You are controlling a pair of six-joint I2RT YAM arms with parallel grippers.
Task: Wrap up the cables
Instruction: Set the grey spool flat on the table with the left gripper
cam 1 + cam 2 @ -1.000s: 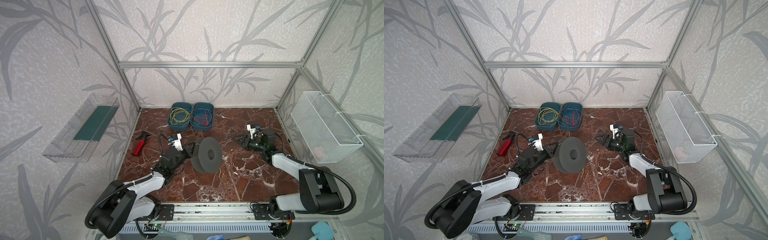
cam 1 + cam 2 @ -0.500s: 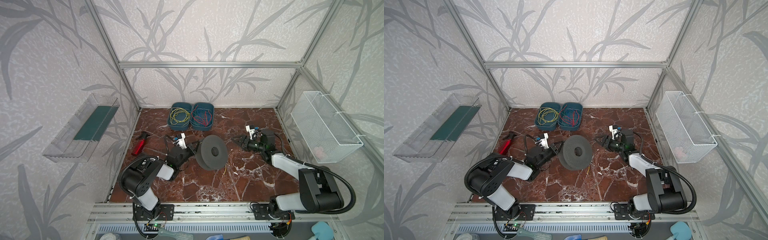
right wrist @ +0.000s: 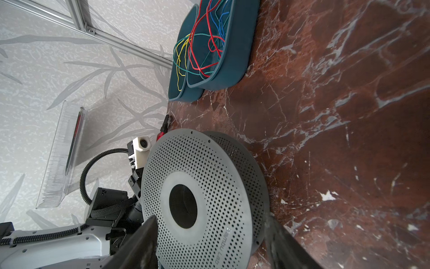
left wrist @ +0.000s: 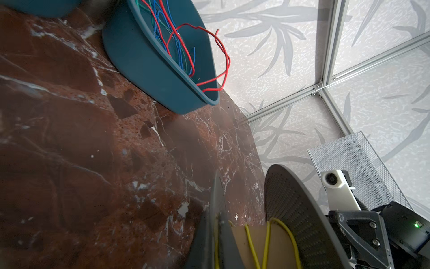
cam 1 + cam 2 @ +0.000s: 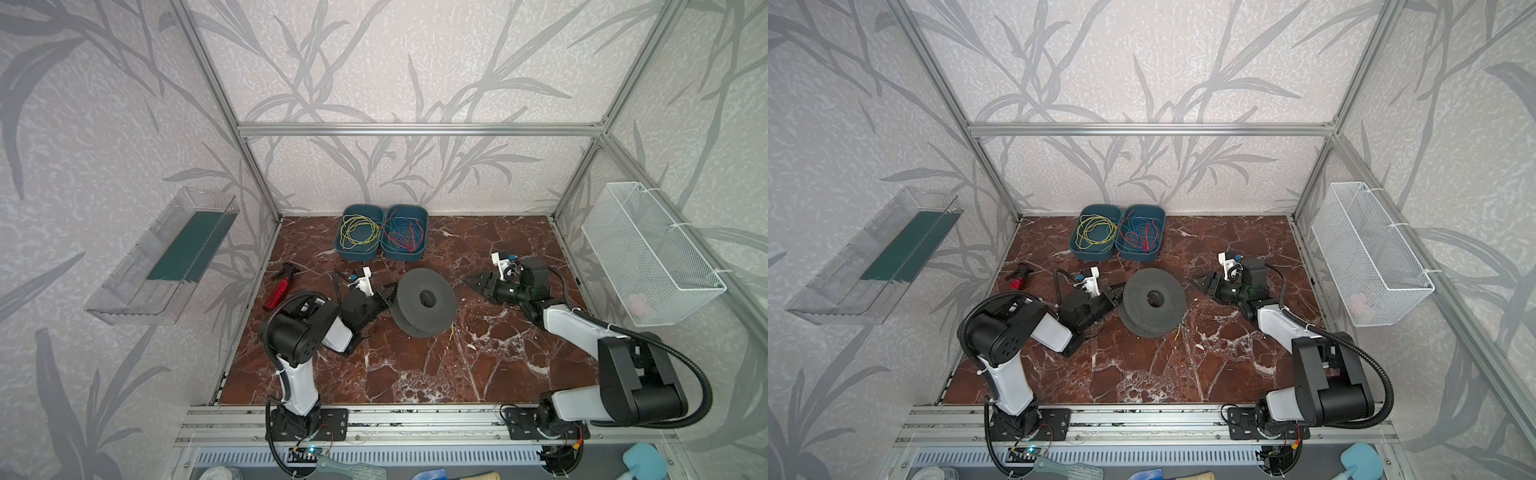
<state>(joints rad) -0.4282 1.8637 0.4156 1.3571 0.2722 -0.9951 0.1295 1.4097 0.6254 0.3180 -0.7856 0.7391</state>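
A grey perforated spool (image 5: 442, 309) (image 5: 1142, 291) leans tilted mid-floor. My left gripper (image 5: 388, 291) (image 5: 1115, 293) (image 4: 217, 223) is shut on its left flange, and a strand of yellow cable is pinched along the jaws. More yellow cable (image 4: 267, 242) lies in loose turns on the cardboard core. A short yellow end (image 5: 453, 331) (image 5: 1178, 331) sticks out below the spool. My right gripper (image 5: 469, 282) (image 5: 1196, 283) (image 3: 209, 217) stands open and empty just right of the spool (image 3: 209, 163), facing its flat side without touching it. Other yellow cables (image 5: 359, 232) (image 5: 1094, 235) lie coiled in the left blue bin.
The right blue bin (image 5: 422, 216) holds red and blue wires. A red tool with a black head (image 5: 278, 291) lies near the left wall. A clear shelf (image 5: 166, 257) hangs on the left wall. On the right wall hangs a white mesh basket (image 5: 652, 257).
The left arm's elbow has risen and folded in. The spool has shifted slightly back and right, and its flat face has tipped upward. The right gripper has hardly moved.
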